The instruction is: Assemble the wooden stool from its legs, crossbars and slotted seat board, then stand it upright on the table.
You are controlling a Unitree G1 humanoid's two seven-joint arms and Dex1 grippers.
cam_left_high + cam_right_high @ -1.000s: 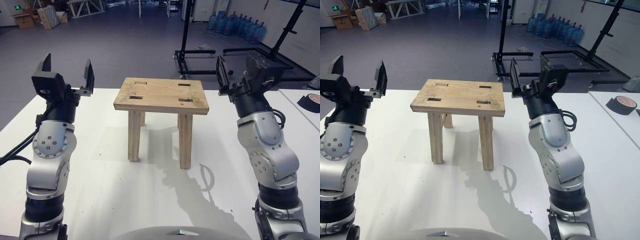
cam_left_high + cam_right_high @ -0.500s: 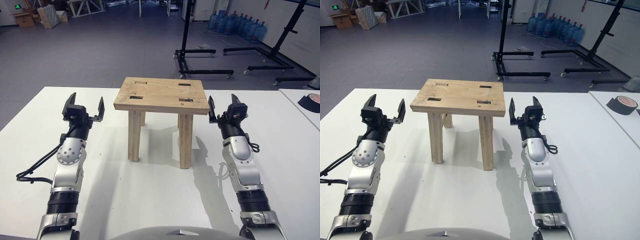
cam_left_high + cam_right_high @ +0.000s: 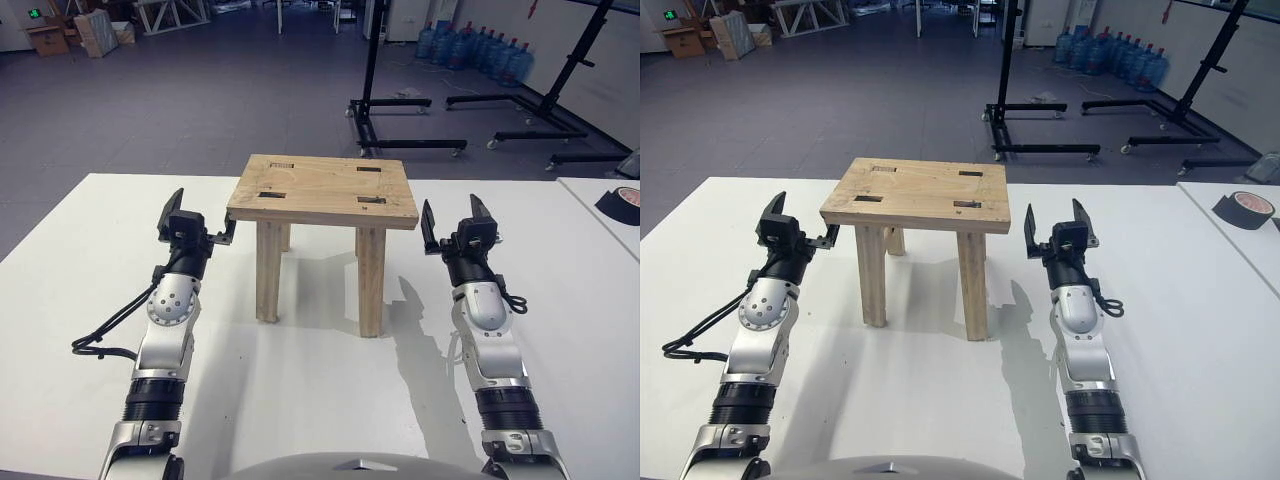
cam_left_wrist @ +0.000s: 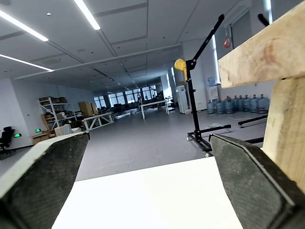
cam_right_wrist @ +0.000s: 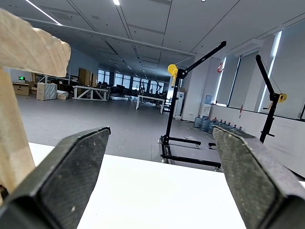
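The wooden stool [image 3: 322,190] stands upright on the white table [image 3: 300,390], its slotted seat board on top and its legs [image 3: 371,280] under it. My left gripper [image 3: 202,222] is open just left of the seat's edge, holding nothing. My right gripper [image 3: 455,220] is open a little to the right of the stool, also holding nothing. In the left wrist view the seat edge [image 4: 267,52] and a leg [image 4: 286,124] show beside the open fingers [image 4: 43,181]. In the right wrist view the seat [image 5: 33,47] lies beside one of the spread fingers [image 5: 62,186].
A black tape roll [image 3: 1243,208] lies on the neighbouring table at the far right. Black wheeled stands [image 3: 400,110] and water bottles [image 3: 480,50] are on the floor beyond the table. Open table surface lies in front of the stool.
Both arms have come down from a raised pose to lie low on either side of the stool. The left gripper has moved in toward the seat's left edge.
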